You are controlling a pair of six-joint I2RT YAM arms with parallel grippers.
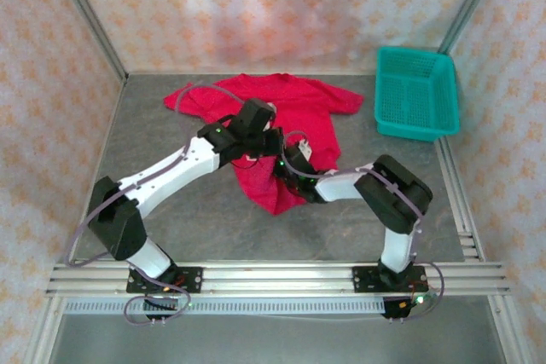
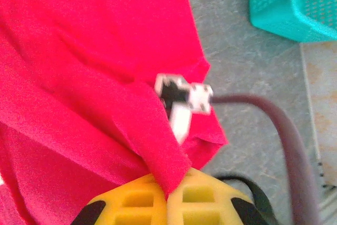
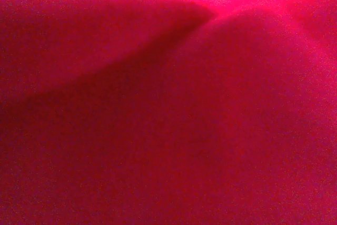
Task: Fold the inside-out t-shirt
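Left gripper [image 2: 170,191] pinches a t-shirt [image 2: 79,46] fold; right gripper [image 1: 287,168] state unclear amid cloth, so secure it before pulling taut.

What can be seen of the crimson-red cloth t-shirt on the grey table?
The crimson-red short-sleeved cloth t-shirt lies on the grey table, plain and soft-looking. Its two sleeves spread out at the far side; its lower part is bunched and wrinkled, narrowing toward the near edge. It is not yet folded neatly. The left gripper is shut on a raised fold of it, and the right gripper is buried in the cloth.
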